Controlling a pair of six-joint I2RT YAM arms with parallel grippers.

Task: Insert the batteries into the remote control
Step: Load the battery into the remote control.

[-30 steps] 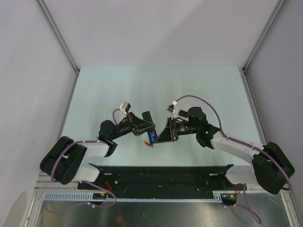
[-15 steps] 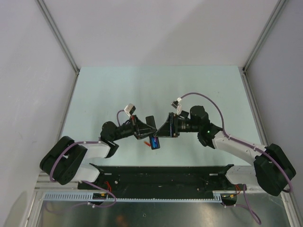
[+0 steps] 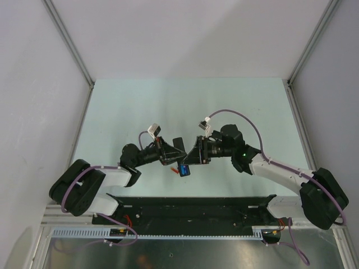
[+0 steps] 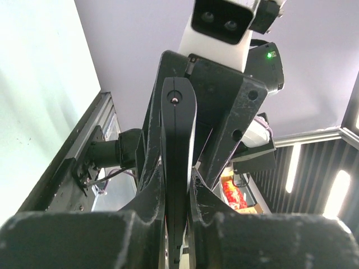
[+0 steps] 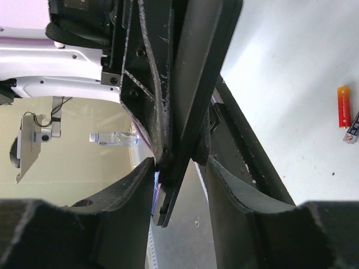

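Observation:
My left gripper [image 4: 176,190] is shut on the remote control [image 4: 178,129], a slim black bar seen edge-on and standing up between its fingers. In the top view the remote control [image 3: 182,163] hangs above the table between both grippers, with a blue battery [image 3: 185,168] showing in its lower end. My right gripper [image 5: 180,168] straddles that lower end with jaws apart. Its left finger lies against the blue battery [image 5: 156,188], and a gap separates the right finger from the remote control [image 5: 190,112]. A red-orange battery [image 5: 344,105] lies loose on the table [image 3: 129,112].
The remote's flat black upper end sticks out just behind the grippers. The red-orange battery [image 3: 175,170] sits under the remote's lower end. A small metal bit [image 5: 353,132] lies by it. Grey walls bound the table on three sides.
Both grippers have drawn closer together. The right gripper's jaws widened, then narrowed around the remote's lower end, and the remote's blue end has shifted slightly right and down.

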